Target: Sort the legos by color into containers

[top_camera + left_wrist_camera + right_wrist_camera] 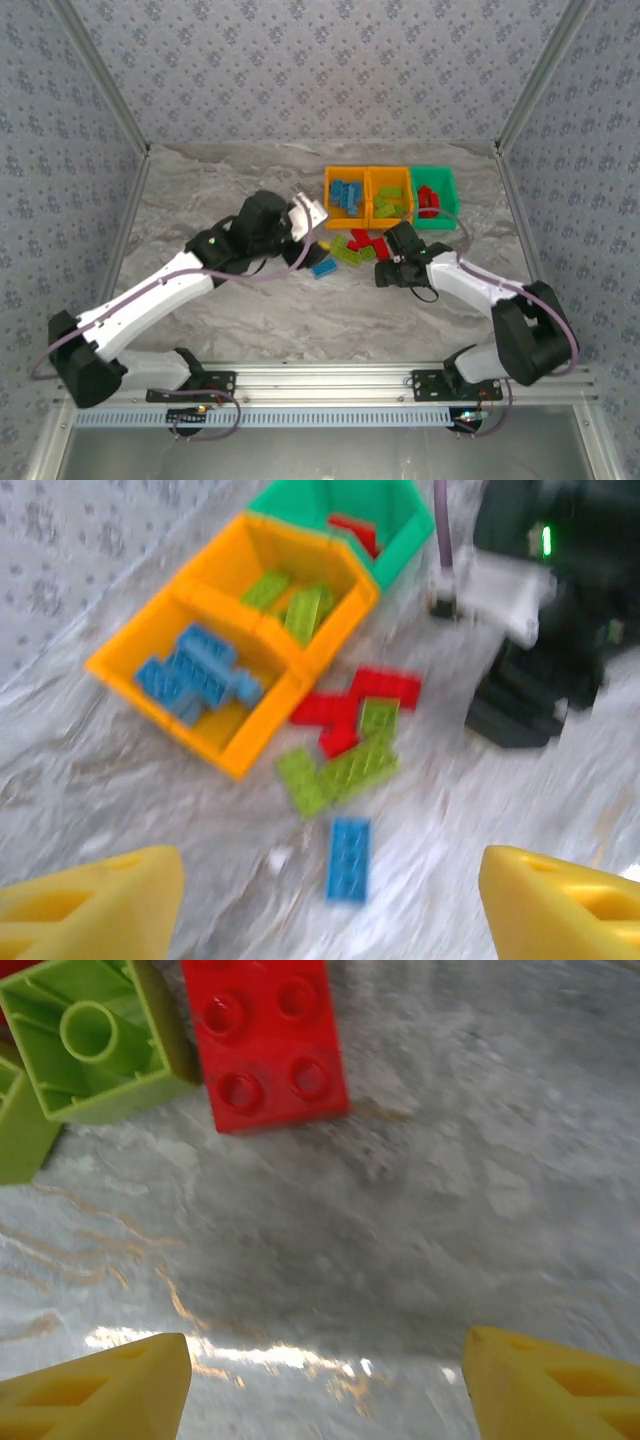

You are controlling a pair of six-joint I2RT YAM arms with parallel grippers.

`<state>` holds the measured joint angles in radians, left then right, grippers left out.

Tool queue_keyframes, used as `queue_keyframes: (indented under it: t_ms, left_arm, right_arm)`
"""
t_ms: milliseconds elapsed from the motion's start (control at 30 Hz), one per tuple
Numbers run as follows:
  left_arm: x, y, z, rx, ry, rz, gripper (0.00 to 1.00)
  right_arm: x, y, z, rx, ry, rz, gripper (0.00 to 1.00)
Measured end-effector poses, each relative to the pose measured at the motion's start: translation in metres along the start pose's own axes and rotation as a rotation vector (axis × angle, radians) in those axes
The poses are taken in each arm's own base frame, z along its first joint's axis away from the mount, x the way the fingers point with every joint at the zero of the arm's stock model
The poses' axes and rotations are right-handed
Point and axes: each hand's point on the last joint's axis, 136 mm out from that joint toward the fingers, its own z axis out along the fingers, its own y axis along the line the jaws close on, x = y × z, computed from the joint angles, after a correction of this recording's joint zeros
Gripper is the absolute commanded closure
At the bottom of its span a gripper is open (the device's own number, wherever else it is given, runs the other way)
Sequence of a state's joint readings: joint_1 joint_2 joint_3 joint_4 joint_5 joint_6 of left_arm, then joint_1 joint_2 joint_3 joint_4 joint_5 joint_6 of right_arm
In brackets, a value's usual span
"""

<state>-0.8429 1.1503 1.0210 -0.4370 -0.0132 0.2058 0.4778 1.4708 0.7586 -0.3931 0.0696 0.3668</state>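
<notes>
1. Legos [348, 252]: a loose cluster of red and lime pieces lies on the bench [220, 200], just in front of the containers. One blue brick [323, 267] sits at the cluster's near edge.
2. Containers stand in a row, side walls touching. The left orange bin [345, 171] holds blue pieces, the middle orange bin [390, 170] lime ones, and the green bin [436, 169] red ones.
3. Left hand [330, 910]: fingers wide apart, nothing between them. It hangs above the bench, with the blue brick just ahead in the wrist view.
4. Right hand [325, 1390]: fingers apart, bare bench between them, low over the surface.
5. Ahead of the right hand lies a red brick [268, 1040], studs up. A lime brick [95, 1045] sits right against it, hollow side up.
</notes>
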Motion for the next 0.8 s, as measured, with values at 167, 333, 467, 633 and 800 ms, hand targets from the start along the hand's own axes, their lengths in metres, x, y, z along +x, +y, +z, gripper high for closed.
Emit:
queue_keyframes:
  t_ms: [167,333,467,633,800]
  left_arm:
    - [0.034,0.001,-0.015,-0.039,0.035,-0.013,0.15]
    - [0.035,0.004,-0.026,-0.063,0.006,-0.025,0.12]
    - [0.038,0.004,-0.024,-0.062,0.012,-0.023,0.11]
    - [0.041,0.003,-0.019,-0.058,0.029,-0.023,0.09]
    - [0.037,-0.001,-0.015,-0.038,0.007,-0.024,0.01]
  right_arm:
    - [-0.030,0.005,0.017,0.000,-0.048,-0.023,0.37]
    - [-0.050,0.003,0.026,0.010,-0.093,-0.031,0.43]
    - [-0.059,0.002,0.035,0.012,-0.093,-0.043,0.55]
    - [-0.064,0.003,0.038,0.016,-0.096,-0.052,0.65]
    - [-0.056,-0.001,0.025,0.011,-0.113,-0.024,0.67]
